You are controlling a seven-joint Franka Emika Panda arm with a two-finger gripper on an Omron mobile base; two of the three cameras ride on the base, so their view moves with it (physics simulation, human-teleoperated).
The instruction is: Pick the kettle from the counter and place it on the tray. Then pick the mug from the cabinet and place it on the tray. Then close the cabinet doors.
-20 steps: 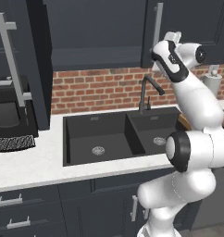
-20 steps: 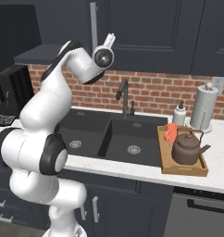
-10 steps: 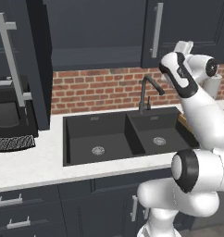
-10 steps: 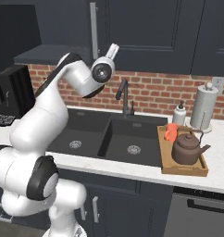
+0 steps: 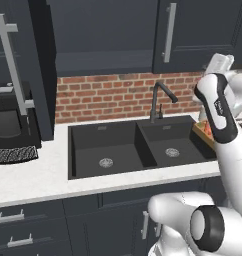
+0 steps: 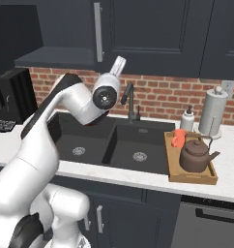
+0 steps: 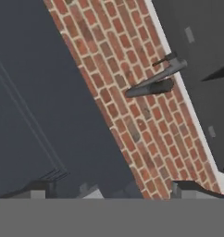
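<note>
The dark brown kettle point(image 6: 196, 155) stands on the wooden tray point(image 6: 191, 178) at the right of the counter point(image 6: 230, 186). The orange-red mug point(image 6: 178, 138) sits on the tray just behind the kettle. A corner of the tray point(image 5: 202, 135) also shows behind the arm. My gripper point(image 7: 114, 190) is open and holds nothing, its fingertips point(image 7: 40, 187) far apart. It faces the brick wall and the cabinet's underside. My hand point(image 6: 118, 65) is raised over the sink, below the right cabinet door's bar handle point(image 6: 97, 31). The left cabinet door point(image 5: 23, 65) stands swung open, showing the dark shelf point(image 5: 103, 62). The right door point(image 5: 203, 30) looks shut.
A black double sink point(image 5: 138, 147) with a dark faucet point(image 6: 131, 101) lies below the hand. A paper towel roll point(image 6: 211, 114) and a soap bottle point(image 6: 187, 118) stand behind the tray. A black coffee machine point(image 5: 10, 117) sits at the counter's left.
My hand has come down and away from the right door's handle, and the elbow has sunk and drawn back from the counter. Kettle, mug and tray have not moved.
</note>
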